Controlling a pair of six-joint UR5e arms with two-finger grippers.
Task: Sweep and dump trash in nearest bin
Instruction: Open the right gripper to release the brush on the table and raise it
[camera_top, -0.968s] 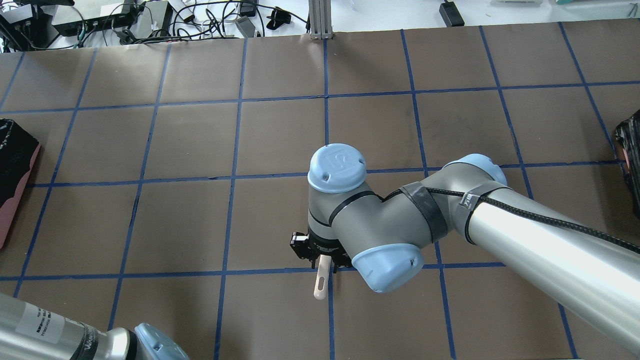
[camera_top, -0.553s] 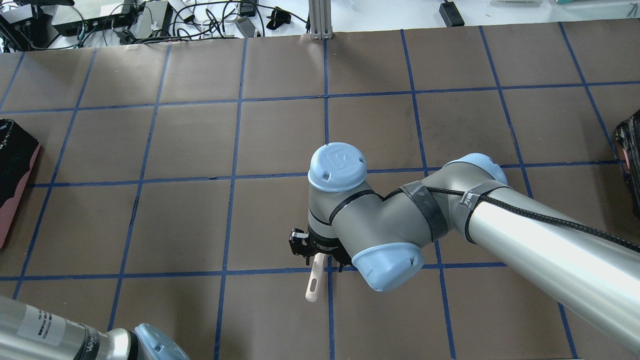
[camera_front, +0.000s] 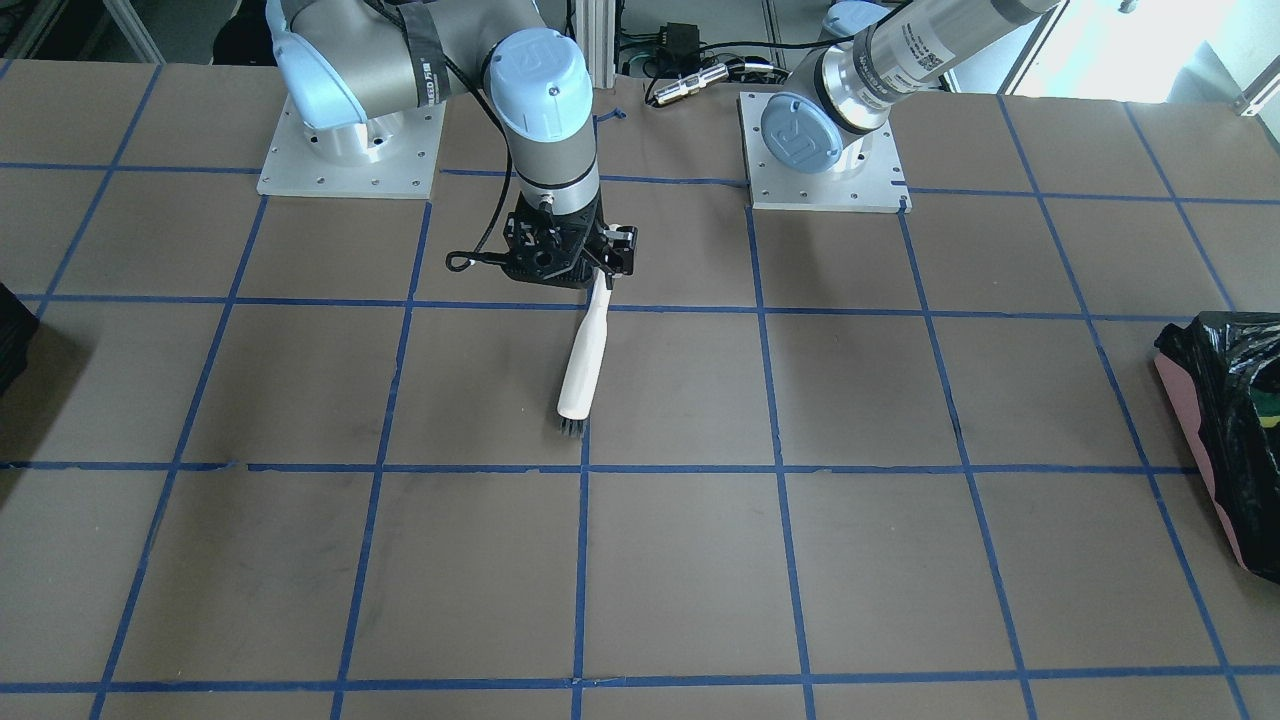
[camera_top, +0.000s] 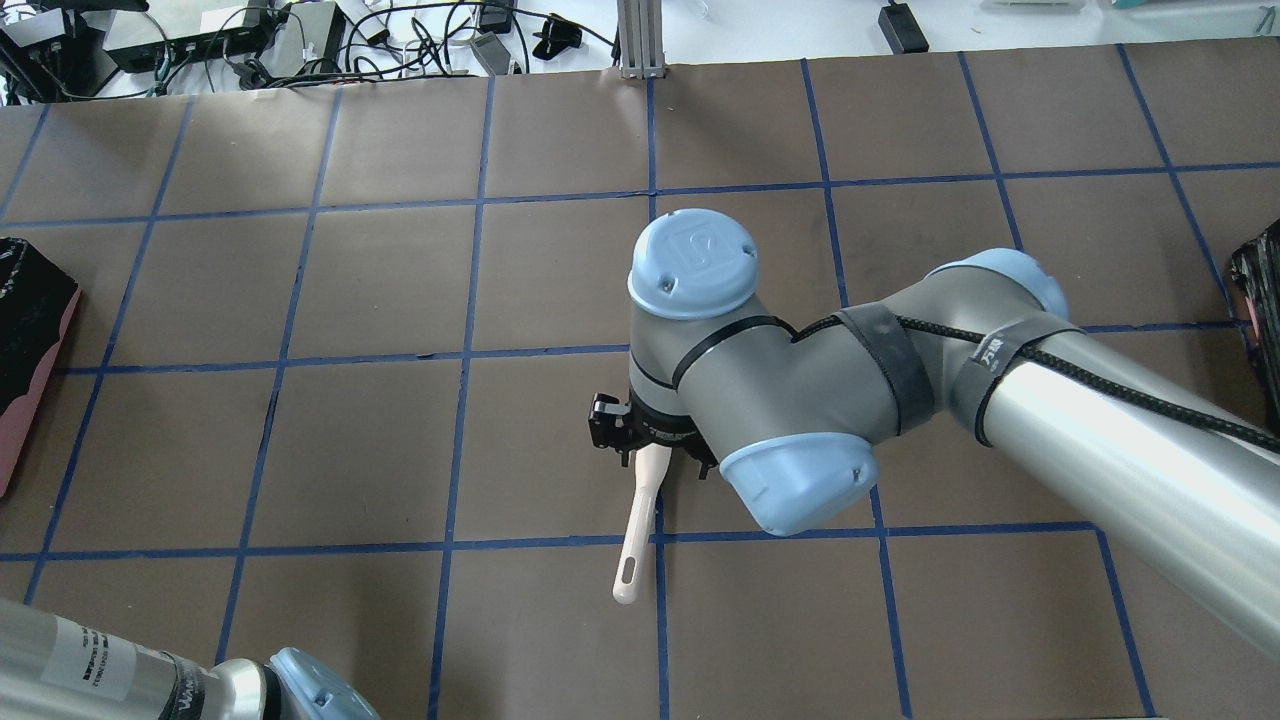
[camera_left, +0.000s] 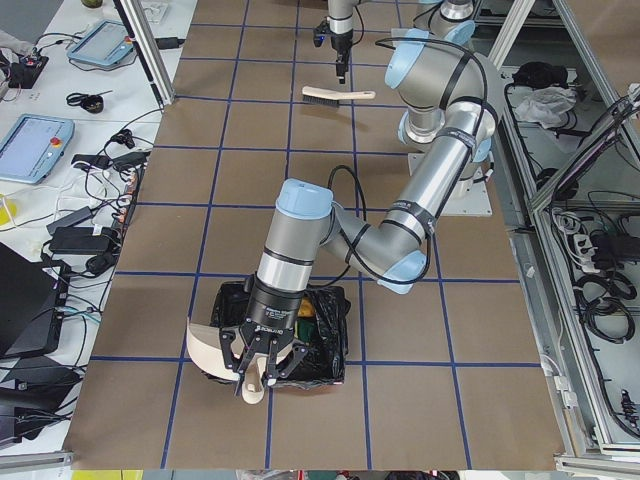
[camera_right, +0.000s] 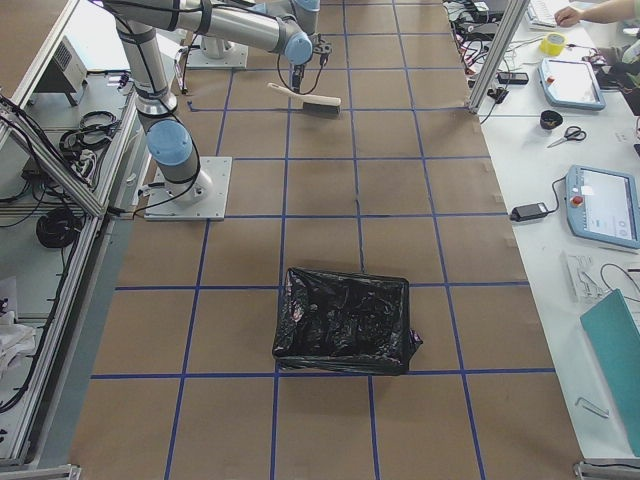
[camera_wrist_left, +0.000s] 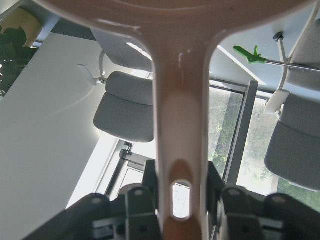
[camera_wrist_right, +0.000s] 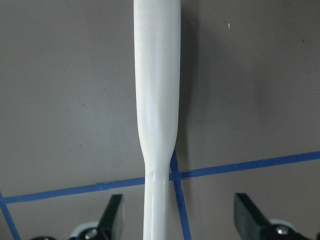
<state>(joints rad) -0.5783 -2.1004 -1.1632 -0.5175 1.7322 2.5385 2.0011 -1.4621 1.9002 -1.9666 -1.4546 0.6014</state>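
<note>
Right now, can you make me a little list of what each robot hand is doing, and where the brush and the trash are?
Bin: pink-sided, lined with a crinkled black plastic bag
Left gripper: shut on the cream plastic dustpan handle, above the bin
Brush: white-handled, dark bristles, lying flat on the brown taped table
Right gripper: open, over the brush handle, not touching it
Trash: a yellow-green bit shows inside the bin
</note>
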